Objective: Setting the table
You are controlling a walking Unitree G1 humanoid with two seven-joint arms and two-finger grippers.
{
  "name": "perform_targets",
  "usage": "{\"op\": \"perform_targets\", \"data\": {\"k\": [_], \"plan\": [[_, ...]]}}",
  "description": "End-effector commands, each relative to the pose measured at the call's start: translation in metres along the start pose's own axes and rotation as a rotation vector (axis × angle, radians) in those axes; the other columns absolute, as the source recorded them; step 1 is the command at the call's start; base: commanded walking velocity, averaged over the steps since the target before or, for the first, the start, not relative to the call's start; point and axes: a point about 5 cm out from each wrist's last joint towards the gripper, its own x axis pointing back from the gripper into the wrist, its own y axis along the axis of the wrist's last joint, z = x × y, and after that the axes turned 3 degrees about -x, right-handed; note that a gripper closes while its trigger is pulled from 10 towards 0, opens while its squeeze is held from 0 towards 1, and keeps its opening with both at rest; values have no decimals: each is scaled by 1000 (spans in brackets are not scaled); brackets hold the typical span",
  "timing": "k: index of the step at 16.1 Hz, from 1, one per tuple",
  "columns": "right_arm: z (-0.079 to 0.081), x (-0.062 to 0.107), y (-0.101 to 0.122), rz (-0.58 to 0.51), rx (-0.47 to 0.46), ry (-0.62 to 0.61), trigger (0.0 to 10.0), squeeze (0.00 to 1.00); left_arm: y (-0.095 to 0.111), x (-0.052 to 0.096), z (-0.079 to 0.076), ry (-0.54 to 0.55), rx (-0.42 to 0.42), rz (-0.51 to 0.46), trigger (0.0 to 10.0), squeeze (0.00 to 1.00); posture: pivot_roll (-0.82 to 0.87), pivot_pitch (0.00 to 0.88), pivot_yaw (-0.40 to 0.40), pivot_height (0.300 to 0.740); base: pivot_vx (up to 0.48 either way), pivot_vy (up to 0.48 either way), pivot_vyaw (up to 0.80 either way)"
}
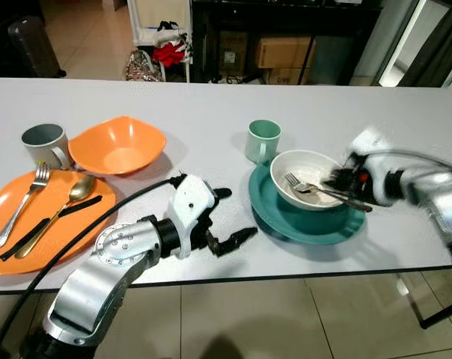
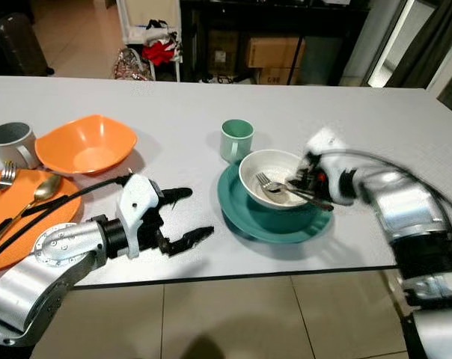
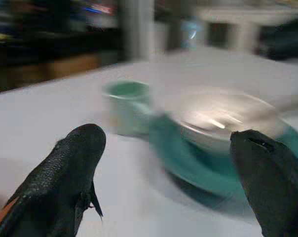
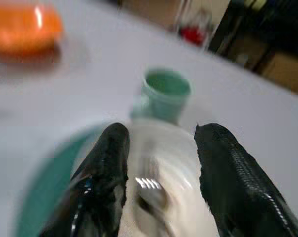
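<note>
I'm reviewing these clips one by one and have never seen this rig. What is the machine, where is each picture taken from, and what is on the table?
This is a humanoid robot with two silver arms ending in two-finger black grippers. Two pictures come from its head, looking down; the other two come from cameras on its wrists. On the white table lie an orange plate with a fork and spoon, an orange bowl, a grey mug, a green mug, and a teal plate carrying a white bowl with cutlery inside. The left gripper hovers open beside the teal plate, holding nothing. The right gripper is at the white bowl, blurred.
</note>
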Motion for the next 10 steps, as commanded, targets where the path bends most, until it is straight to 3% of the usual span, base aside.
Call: {"op": "perform_targets", "data": {"k": [1,8,10], "plan": [[-8,0,12,-23,48,-21,10000,1000,0,0,-1,-3,-12,-2,10000,0,-30,0,-45,740,0,-326,0],[1,8,6,-71,32,-121,10000,1000,1,-3,-4,34,-3,-14,10000,0,-38,0,-41,740,0,-424,0],[11,12,3,-81,49,-131,10000,1000,2,-5,-4,62,8,-20,10000,0,-44,0,-36,740,0,-480,0]]}}
